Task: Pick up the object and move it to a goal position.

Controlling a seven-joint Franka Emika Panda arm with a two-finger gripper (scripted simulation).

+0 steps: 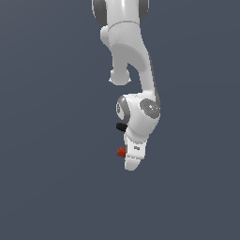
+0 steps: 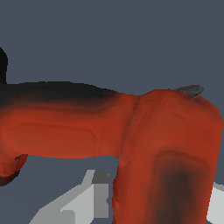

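The white arm reached down from the top of the exterior view, its wrist bent so that the gripper pointed downward near the middle of the picture. The backdrop was a plain grey-blue field with no edge, so it could not be told whether the gripper hung above a surface or touched one.

The drill was mostly hidden behind the gripper in that view. Only a small red part showed at the gripper's side toward the exterior view's left, and a short black piece jutted out a little higher on the same side, just beside the wrist.

In the wrist view the drill filled most of the picture, very close to the camera. Its red body ran across the frame, dark along one edge, and a thick red limb with a dark patch branched off it. One pale grey finger showed beside that limb, and a sliver of another pale part sat at the frame's corner on the limb's other side. The gripper appeared open around the drill, with the limb lying between its fingers.
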